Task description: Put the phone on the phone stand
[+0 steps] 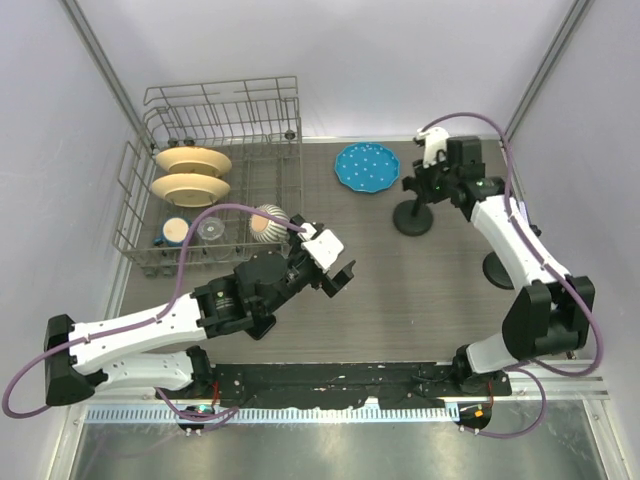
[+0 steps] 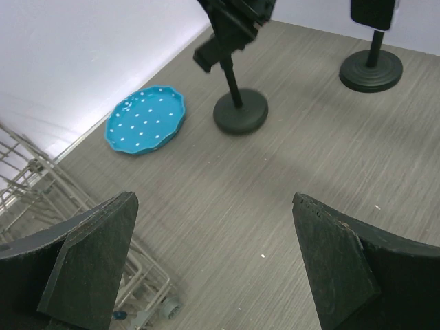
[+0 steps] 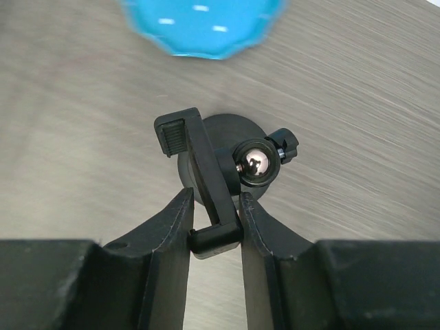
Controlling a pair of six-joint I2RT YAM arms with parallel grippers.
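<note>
Over table, stand within right tool

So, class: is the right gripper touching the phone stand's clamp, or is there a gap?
Touching. In the right wrist view the right gripper has its fingers pressed against both sides of the clamp, no gap.

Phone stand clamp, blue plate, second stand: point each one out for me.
phone stand clamp [image 3: 206, 172]: right wrist view, on the middle of its black bar.
blue plate [image 1: 367, 167]: top external view, on the middle of its dotted face.
second stand [image 2: 361, 74]: left wrist view, on its round base.
</note>
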